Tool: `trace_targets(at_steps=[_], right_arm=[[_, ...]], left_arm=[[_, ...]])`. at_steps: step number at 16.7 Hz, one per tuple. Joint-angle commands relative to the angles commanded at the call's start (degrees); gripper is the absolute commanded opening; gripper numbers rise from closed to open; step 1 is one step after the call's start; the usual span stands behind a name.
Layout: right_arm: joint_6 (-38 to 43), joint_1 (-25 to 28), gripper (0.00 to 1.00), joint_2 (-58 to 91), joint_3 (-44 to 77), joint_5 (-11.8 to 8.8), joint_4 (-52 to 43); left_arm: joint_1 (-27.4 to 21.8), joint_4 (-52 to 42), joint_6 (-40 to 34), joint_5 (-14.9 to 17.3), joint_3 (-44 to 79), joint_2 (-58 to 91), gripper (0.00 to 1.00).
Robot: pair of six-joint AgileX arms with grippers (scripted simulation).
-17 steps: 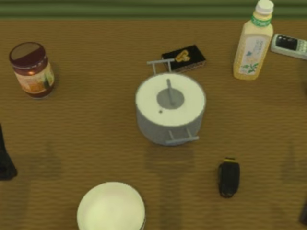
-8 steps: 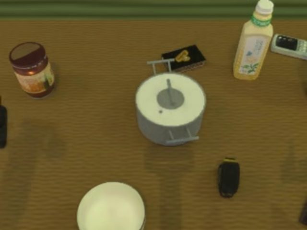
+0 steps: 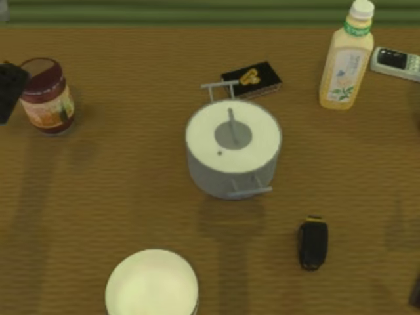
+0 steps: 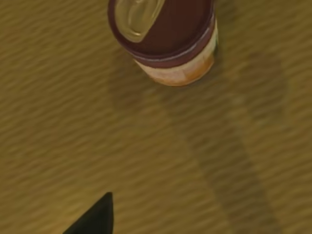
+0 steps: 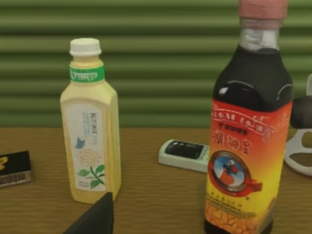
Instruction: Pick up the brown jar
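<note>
Progress: early, you have no grasp yet | brown jar [image 3: 44,96] upright, upper left of the top view | left gripper [image 3: 9,90] beside it, fingers' state cannot tell | left: grasp, lift

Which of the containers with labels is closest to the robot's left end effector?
The small round dark reddish-brown jar with the orange-and-cream label, at the table's left. The left end effector sits right beside it, while the tall pale-yellow bottle with a white cap stands far off at the right.
</note>
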Motion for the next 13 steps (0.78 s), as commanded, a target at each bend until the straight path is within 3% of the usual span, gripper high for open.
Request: trace_targets(at_steps=[7,13], right_arm=[[0.00,0.00,1.00,0.00,0.00,0.00,0.00],[0.00,0.00,1.00,0.00,0.00,0.00,0.00]], left_arm=[[0.42,-21.85,13.32,1.09,37.87,36.62,1.00],[0.86,-34.14,21.92,1.65,64.20,58.43,1.00]])
